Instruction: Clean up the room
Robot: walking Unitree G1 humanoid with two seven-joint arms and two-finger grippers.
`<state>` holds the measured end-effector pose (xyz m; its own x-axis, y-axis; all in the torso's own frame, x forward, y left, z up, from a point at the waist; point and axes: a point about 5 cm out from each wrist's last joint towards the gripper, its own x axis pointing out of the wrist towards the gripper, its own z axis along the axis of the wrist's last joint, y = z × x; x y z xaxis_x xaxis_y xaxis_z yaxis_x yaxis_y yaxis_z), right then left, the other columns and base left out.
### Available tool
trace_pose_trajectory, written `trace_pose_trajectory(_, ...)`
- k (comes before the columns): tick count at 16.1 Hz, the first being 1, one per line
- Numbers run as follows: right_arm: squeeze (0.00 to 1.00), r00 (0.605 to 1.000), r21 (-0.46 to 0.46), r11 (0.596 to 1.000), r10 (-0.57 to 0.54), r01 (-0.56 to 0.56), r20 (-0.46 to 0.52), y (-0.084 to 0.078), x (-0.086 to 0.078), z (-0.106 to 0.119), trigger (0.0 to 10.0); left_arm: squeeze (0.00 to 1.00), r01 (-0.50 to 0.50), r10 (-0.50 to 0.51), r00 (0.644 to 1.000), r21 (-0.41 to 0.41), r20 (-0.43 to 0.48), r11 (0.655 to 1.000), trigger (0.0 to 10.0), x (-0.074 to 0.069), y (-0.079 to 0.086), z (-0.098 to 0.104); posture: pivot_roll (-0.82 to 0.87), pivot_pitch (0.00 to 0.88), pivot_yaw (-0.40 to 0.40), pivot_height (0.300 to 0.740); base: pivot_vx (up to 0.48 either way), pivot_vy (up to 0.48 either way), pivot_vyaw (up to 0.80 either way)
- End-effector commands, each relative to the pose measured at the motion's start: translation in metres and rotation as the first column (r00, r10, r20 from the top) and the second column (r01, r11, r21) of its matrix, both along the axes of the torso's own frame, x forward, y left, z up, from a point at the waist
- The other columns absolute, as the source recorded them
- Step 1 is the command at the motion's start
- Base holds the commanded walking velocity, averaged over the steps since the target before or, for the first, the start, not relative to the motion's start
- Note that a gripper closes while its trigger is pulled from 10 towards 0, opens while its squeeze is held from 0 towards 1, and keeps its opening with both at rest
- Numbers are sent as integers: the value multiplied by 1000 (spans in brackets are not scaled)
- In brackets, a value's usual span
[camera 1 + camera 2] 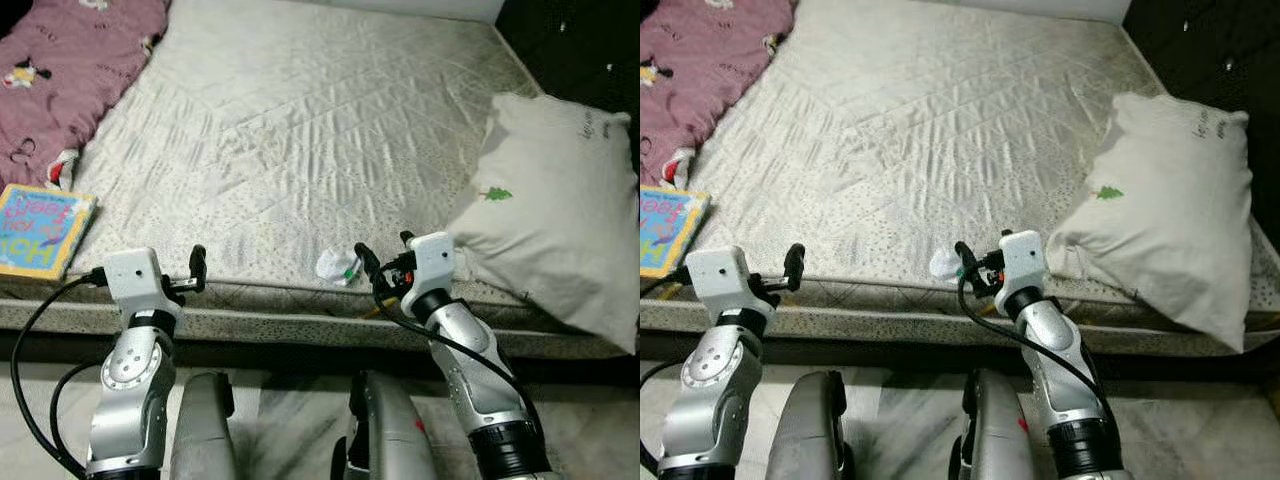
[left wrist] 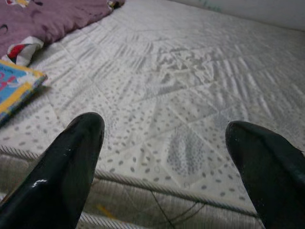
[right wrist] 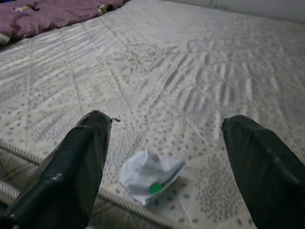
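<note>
Right hand (image 3: 162, 157) spread wide above crumpled wrapper (image 3: 150, 177) at mattress (image 1: 330, 130) edge.

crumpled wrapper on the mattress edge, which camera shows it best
The right wrist view: the crumpled wrapper lies large between the open right tool. Both eye views show it small near the mattress edge, beside that tool.

Light falls evenly and brightly on the pale mattress (image 1: 300, 120), its quilted sheen slightly washed out at the centre; the far right corner beyond the pillow (image 1: 560, 210) drops into near black; the close black fingers (image 2: 62, 176) in the wrist views are soft, with small glints.
</note>
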<state>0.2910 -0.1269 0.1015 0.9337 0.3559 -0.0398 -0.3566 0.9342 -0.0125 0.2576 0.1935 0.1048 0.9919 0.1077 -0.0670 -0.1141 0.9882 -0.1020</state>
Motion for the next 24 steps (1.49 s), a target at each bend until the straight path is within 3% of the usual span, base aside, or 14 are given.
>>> trace_pose_trajectory(1,0,1000,2,1000,1,-1,-13,-1,-1,-1,10000,0,3,-3,1000,2,-24,1000,10000,-1,0,-3,36,103,-98,542,0,0,0)
trace_pose_trajectory(9,0,1000,-22,1000,9,-9,-13,1,0,-2,10000,0,16,-16,1000,-5,-24,1000,10000,0,-2,-3,32,106,-99,532,0,0,188)
trace_pose_trajectory(24,0,1000,-5,1000,-5,5,-29,0,2,-3,10000,0,42,-42,999,-23,8,999,10000,1,-5,1,31,108,-99,532,258,0,50)
